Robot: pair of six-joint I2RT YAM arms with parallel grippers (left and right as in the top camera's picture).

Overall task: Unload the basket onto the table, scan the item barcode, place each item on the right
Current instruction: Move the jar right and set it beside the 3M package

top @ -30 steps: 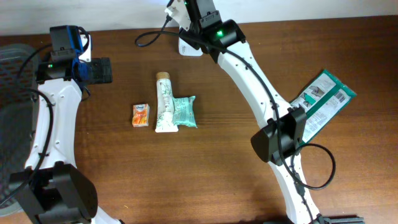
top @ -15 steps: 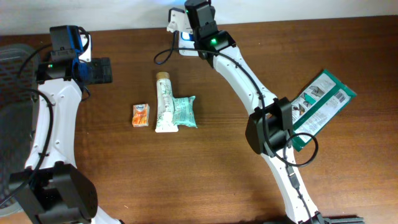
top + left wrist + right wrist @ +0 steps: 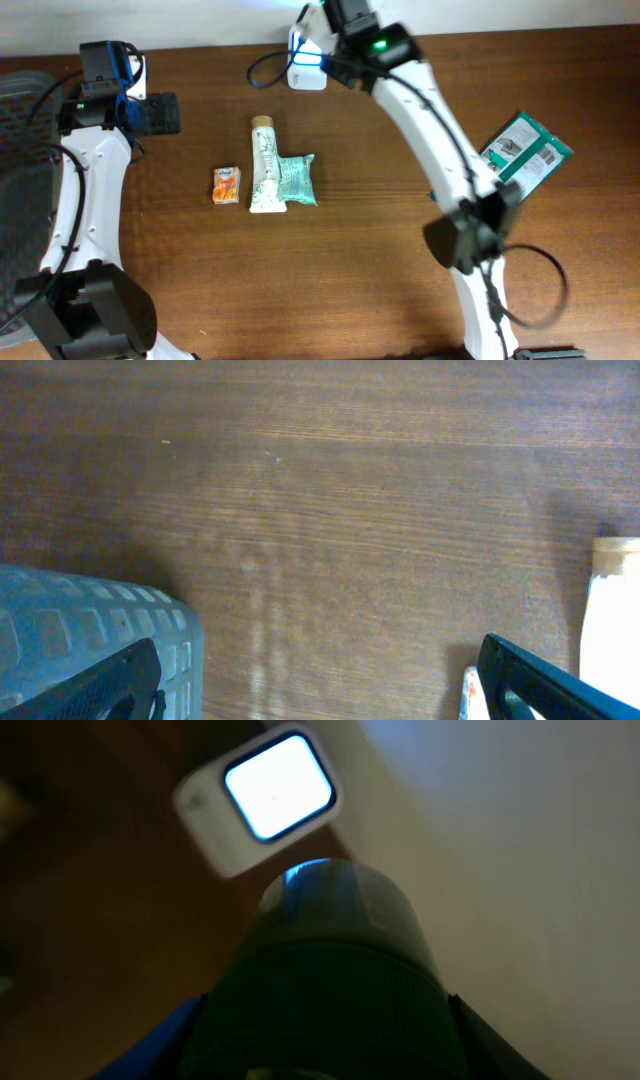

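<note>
Counter (image 3: 90, 920) just a brown blur | left gripper (image 3: 315, 670) wide apart, tips cut off | right gripper (image 3: 325, 1030) clamped on dark cylinder (image 3: 325, 950), fingers barely showing | cylinder round, glossy, barcode unreadable | lit white scanner (image 3: 262, 800) just ahead

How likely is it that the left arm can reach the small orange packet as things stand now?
Probably yes. The left fingers are open and empty, and only bare table lies between them and the orange packet. The tube lies on the packet's far side, out of the way.
</note>
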